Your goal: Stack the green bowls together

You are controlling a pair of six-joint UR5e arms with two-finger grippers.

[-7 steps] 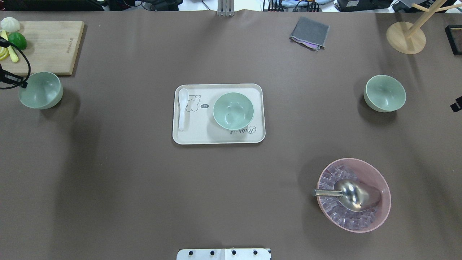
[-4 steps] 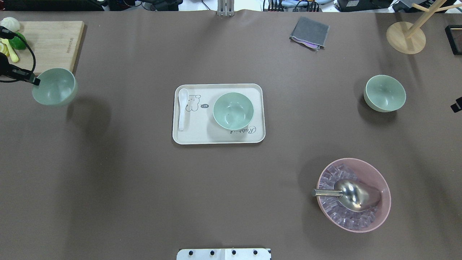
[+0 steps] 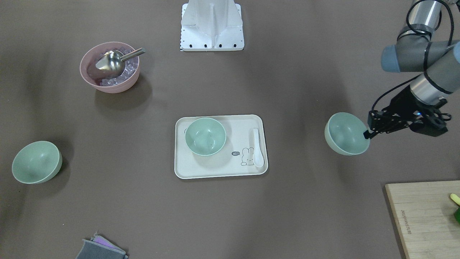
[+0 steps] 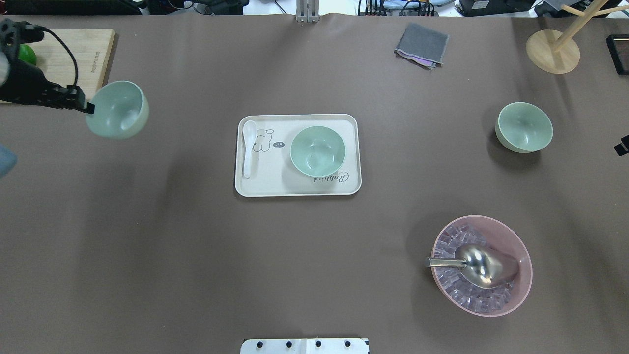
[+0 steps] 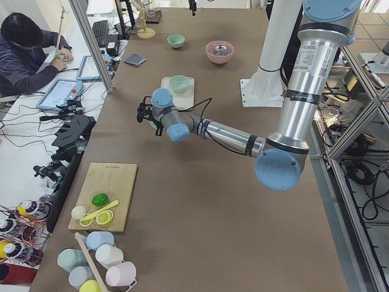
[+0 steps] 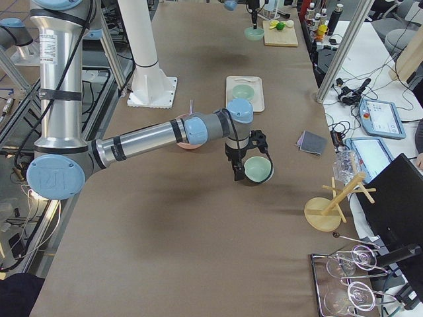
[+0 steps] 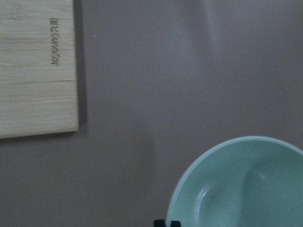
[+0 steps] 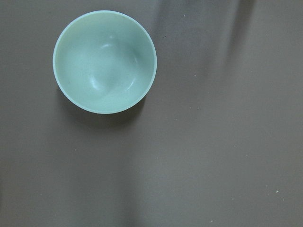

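**Overhead exterior: one bowl lifted by its rim**

Nearest is a pink bowl (image 4: 525, 282) of ice. Mid-counter (image 4: 196, 255), the first green bowl (image 4: 317, 150) sits on a tray (image 4: 275, 183). The second green bowl (image 4: 524, 127) stands at the right. I cannot tell whether the right fingers (image 6: 236, 172) are open or closed. The left fingers (image 4: 87, 107) pinch the rim of the third green bowl (image 4: 118, 109), which is tilted and off the counter.

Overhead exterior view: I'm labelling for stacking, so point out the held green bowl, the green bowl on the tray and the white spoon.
held green bowl (image 4: 118, 109), overhead exterior view, inner wall
tray green bowl (image 4: 318, 151), overhead exterior view, inside bottom
white spoon (image 4: 247, 152), overhead exterior view, handle
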